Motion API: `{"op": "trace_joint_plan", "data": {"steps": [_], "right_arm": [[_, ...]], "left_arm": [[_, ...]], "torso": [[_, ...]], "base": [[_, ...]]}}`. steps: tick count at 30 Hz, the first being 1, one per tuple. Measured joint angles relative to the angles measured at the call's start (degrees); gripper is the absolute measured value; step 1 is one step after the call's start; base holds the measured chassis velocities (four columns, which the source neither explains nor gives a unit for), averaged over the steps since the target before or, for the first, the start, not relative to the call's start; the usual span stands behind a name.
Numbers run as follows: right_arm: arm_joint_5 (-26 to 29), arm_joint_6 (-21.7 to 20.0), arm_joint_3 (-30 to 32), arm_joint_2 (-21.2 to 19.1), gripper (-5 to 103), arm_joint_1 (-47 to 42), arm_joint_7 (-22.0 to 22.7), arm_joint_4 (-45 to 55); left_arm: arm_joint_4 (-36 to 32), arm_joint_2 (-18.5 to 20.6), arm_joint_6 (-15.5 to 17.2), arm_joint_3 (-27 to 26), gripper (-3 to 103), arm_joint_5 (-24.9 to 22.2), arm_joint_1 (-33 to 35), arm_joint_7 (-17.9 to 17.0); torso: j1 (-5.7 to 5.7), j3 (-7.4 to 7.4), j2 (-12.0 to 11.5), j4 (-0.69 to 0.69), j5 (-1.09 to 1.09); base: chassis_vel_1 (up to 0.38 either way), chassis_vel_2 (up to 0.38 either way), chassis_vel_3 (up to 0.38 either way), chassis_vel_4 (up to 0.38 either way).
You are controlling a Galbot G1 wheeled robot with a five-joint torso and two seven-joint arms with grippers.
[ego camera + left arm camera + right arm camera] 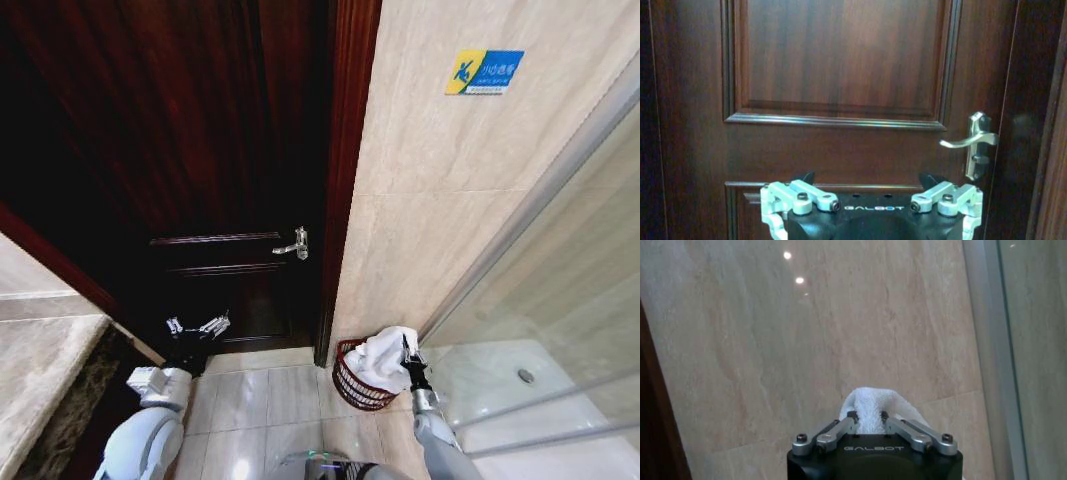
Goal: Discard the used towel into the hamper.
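The right gripper (406,352) pinches a crumpled white terry towel (384,357) between nearly closed fingers, holding it directly above the small round reddish-brown wicker hamper (352,387). The towel's bulk spreads toward nine o'clock from the fingers, already draping over the rim. The left gripper (197,327) idles spread wide before the dark wooden door (840,75).

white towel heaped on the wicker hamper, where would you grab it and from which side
Grip the raised fold at the top of the white terry towel, coming from above. It mounds over the rim of the reddish-brown open-weave wicker hamper, so that bunched crest is the freest part. The right gripper is already closed on such a fold; the left gripper is open by the door.
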Motion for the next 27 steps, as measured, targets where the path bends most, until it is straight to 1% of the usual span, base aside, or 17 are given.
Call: {"op": "trace_joint_plan", "data": {"steps": [11,13,20,27], "right_arm": [[-2.0,1.7,0.6,0.8,9,2.3,-1.2,-5.9],[-4.0,2.8,1.5,1.1,9,3.0,-1.8,-8.0],[-4.8,2.8,1.9,1.5,9,4.0,-2.2,-10.8],[-7.1,2.6,3.1,1.8,9,5.1,-2.9,-14.1]], "left_arm": [[0.0,0.0,0.0,0.0,100,0.0,0.0,0.0],[0.0,0.0,0.0,0.0,100,0.0,0.0,0.0],[0.0,0.0,0.0,0.0,100,0.0,0.0,0.0],[0.0,0.0,0.0,0.0,100,0.0,0.0,0.0]], "torso": [[0.0,0.0,0.0,0.0,0.0],[0.0,0.0,0.0,0.0,0.0],[0.0,0.0,0.0,0.0,0.0],[0.0,0.0,0.0,0.0,0.01]], "base": [[0.0,0.0,0.0,0.0],[0.0,0.0,0.0,0.0],[0.0,0.0,0.0,0.0],[0.0,0.0,0.0,0.0]]}}
